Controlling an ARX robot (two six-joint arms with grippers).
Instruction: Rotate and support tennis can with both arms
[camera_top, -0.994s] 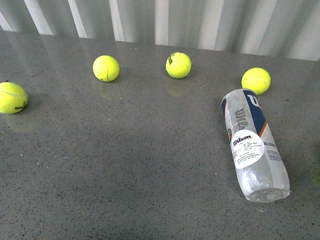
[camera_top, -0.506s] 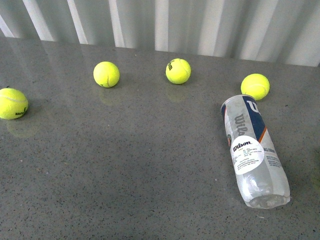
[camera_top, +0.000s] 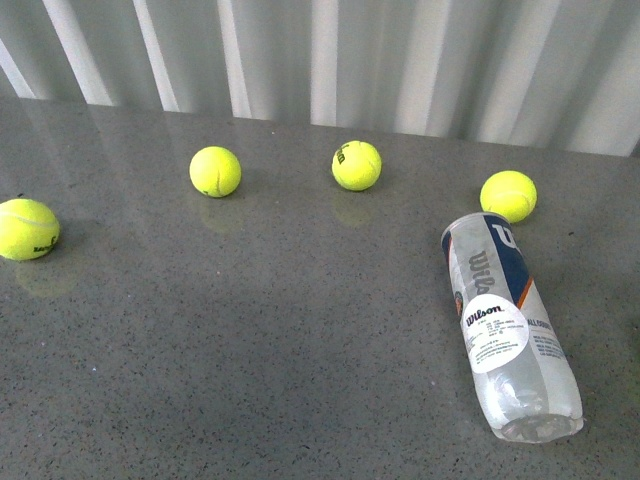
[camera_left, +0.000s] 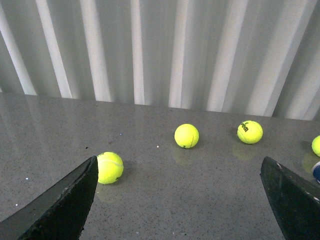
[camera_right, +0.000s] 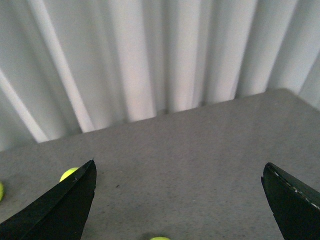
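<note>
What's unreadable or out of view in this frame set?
- Arms: absent from front view; wrist views show only the tips of the open left gripper and open right gripper, so their distance to the tennis can is unknown.
- Tennis can: only a blue sliver at the left wrist view's edge; absent from right wrist view.
- Label fine print: too small in front view.
- One tennis ball: half hidden by the right gripper, right wrist view.

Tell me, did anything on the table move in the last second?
Nothing moved by itself. The can and four balls all slid lower in the front view together, spacing unchanged, so the camera seems to have shifted. Nothing was gripped: the left gripper and right gripper are open and empty. The can lies on its side as before.
</note>
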